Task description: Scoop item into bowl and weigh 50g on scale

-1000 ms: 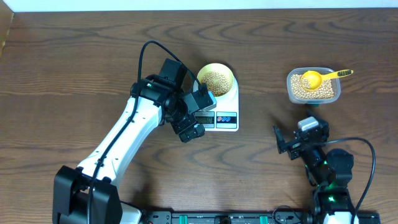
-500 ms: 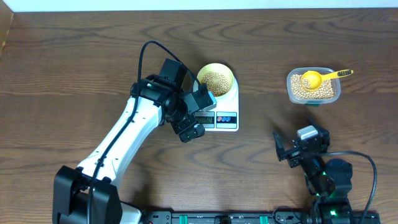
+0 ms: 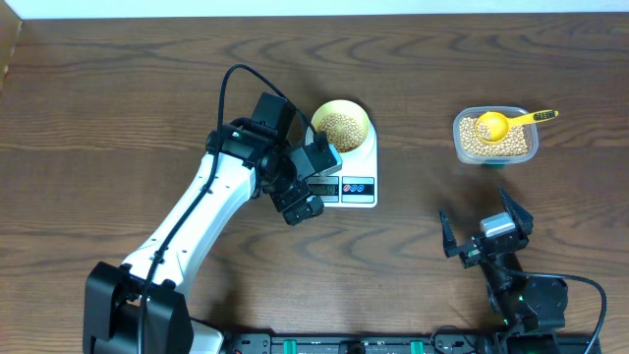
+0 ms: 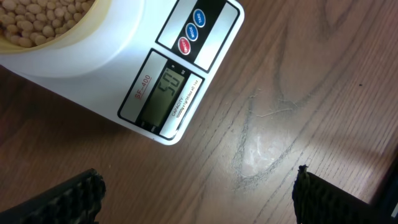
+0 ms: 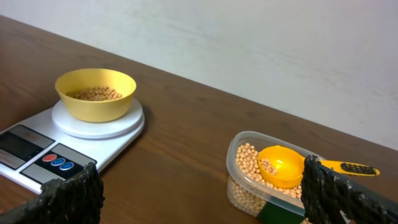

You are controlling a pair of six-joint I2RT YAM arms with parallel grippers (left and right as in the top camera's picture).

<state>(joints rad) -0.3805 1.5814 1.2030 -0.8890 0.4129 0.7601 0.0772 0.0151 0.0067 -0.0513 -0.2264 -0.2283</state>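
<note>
The pale-yellow bowl (image 3: 341, 125) stands on the white scale (image 3: 362, 193) and holds tan beans (image 3: 341, 127). In the left wrist view the scale's grey display (image 4: 163, 93) reads 50, with the bowl's rim (image 4: 74, 34) at the top left. My left gripper (image 3: 312, 183) hovers open over the scale's front edge, nothing between its fingers (image 4: 78, 198). My right gripper (image 3: 480, 228) is open and empty near the table's front. It faces the clear tub (image 5: 252, 186), where more beans (image 5: 249, 163) and the yellow scoop (image 5: 283, 165) lie.
The clear tub (image 3: 496, 136) with the yellow scoop (image 3: 494, 125) sits at the back right, the handle pointing right. Bare brown wood (image 3: 413, 226) lies between the scale and the right arm. The table's far edge meets a white wall (image 5: 249, 43).
My right arm has drawn back toward the table's front edge, away from the tub, with its jaws still wide. The left arm, bowl and scale have not moved.
</note>
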